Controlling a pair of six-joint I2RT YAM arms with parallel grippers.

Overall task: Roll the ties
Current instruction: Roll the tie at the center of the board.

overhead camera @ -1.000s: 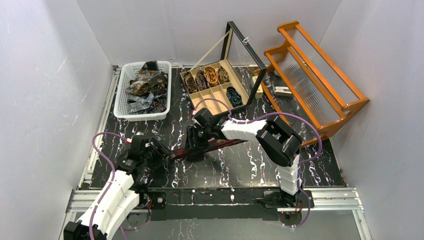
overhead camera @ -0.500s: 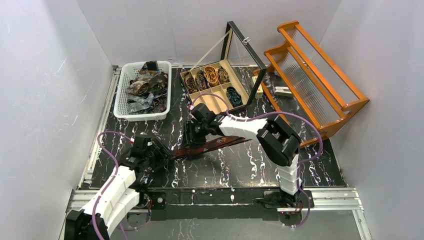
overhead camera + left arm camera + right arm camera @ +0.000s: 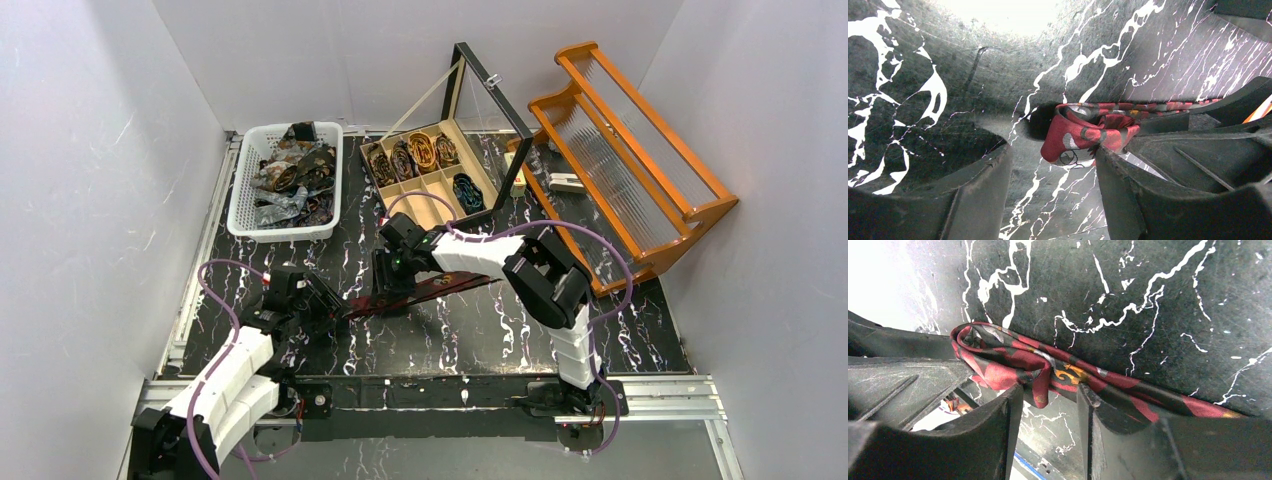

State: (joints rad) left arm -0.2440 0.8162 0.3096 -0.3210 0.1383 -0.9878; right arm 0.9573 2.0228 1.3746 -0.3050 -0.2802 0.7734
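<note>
Low and left of centre in the overhead view, my left pincer [image 3: 325,308] sat at the left end of the tie [image 3: 450,285], jaws partly spread around it. In its own camera the loose first turn lay mid-frame, leaning on the right-hand finger [image 3: 1168,170], with bare table [image 3: 908,100] between it and the left-hand one, so nothing was clamped. From there the strip ran flat up and to the right, its long axis a shallow diagonal. My right pincer [image 3: 385,293] stood just right of the left one, over the same end. Its jaws were narrower, with a fold hanging in the gap but, by my judgement, not pinched. Both were at the coil, the left nearer its tip. The cloth was red with dark and gold figures, rumpled, barely one slack turn.
</note>
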